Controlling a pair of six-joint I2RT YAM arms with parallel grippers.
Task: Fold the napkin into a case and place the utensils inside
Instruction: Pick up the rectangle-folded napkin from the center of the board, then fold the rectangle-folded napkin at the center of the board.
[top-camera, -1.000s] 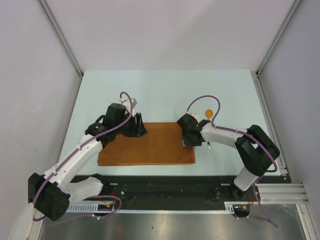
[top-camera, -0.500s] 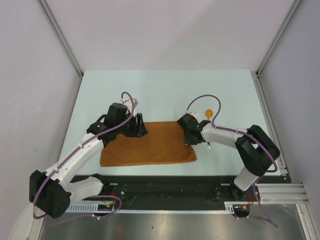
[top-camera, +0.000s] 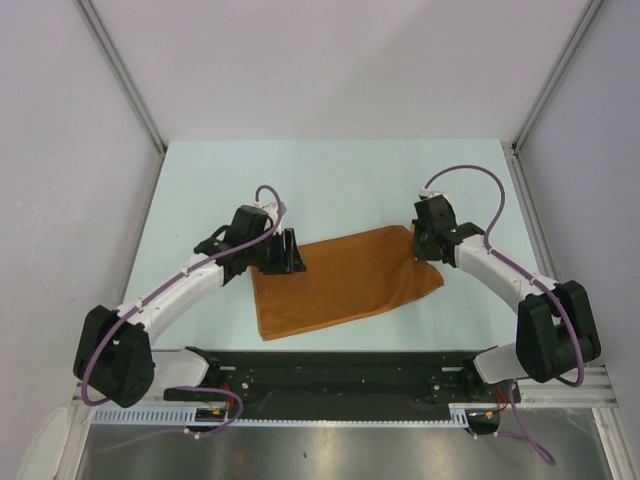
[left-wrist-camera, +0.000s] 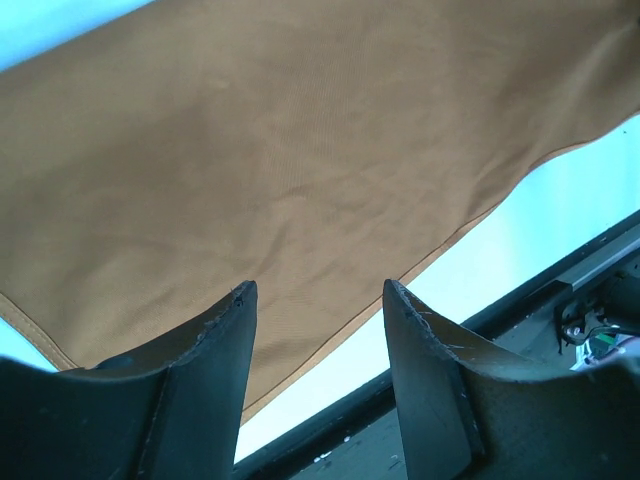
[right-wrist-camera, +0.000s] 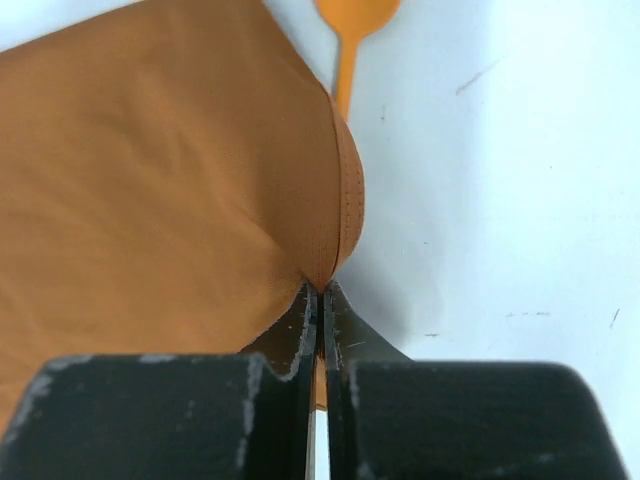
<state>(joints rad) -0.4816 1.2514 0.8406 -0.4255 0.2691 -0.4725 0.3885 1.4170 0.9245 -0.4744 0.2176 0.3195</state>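
Observation:
The rust-orange napkin (top-camera: 345, 280) lies folded to a broad rectangle, skewed, with its right end farther back. It fills the left wrist view (left-wrist-camera: 280, 150) and the left of the right wrist view (right-wrist-camera: 150, 170). My right gripper (top-camera: 428, 250) is shut on the napkin's right folded edge (right-wrist-camera: 322, 292). My left gripper (top-camera: 292, 255) is open at the napkin's far left corner, with its fingers apart over the cloth (left-wrist-camera: 318, 290). The orange spoon (right-wrist-camera: 345, 75) lies just beyond the pinched edge and is hidden by the right arm in the top view. The fork is hidden.
The pale blue table (top-camera: 330, 180) is bounded by grey walls on the left, back and right. A black rail (top-camera: 350, 365) runs along the near edge, close to the napkin's front corner; it also shows in the left wrist view (left-wrist-camera: 560, 290).
My right gripper has pulled the napkin's right edge to the right and back, over where the spoon lay. The napkin has shifted right and turned. My left gripper has moved only a little.

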